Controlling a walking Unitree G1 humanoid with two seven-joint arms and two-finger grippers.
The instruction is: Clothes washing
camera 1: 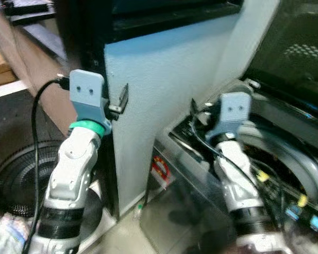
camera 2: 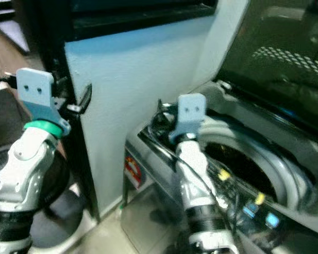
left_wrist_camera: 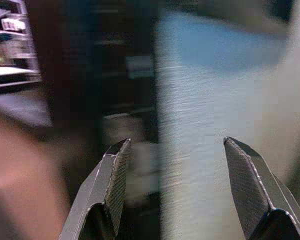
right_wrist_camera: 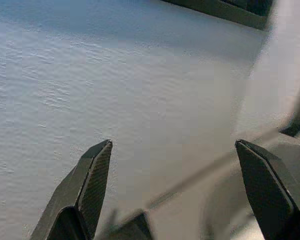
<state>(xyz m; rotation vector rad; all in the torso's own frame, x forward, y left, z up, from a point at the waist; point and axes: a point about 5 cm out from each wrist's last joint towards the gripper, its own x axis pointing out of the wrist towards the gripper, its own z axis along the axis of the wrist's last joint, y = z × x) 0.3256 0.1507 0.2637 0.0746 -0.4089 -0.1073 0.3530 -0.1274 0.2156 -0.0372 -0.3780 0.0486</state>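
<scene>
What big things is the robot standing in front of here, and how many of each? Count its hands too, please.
Washing machine, lid up: 1
Floor fan: 1
Pale wall pillar: 1
Robot hands, both open and holding nothing: 2, the left hand and the right hand
Total: 5

Left claw [left_wrist_camera: 172, 172], right claw [right_wrist_camera: 172, 175] agape

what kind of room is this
Probably a laundry corner of a home: a top-loading washing machine with its lid raised stands against a pale blue wall, and a floor fan sits nearby.
</scene>
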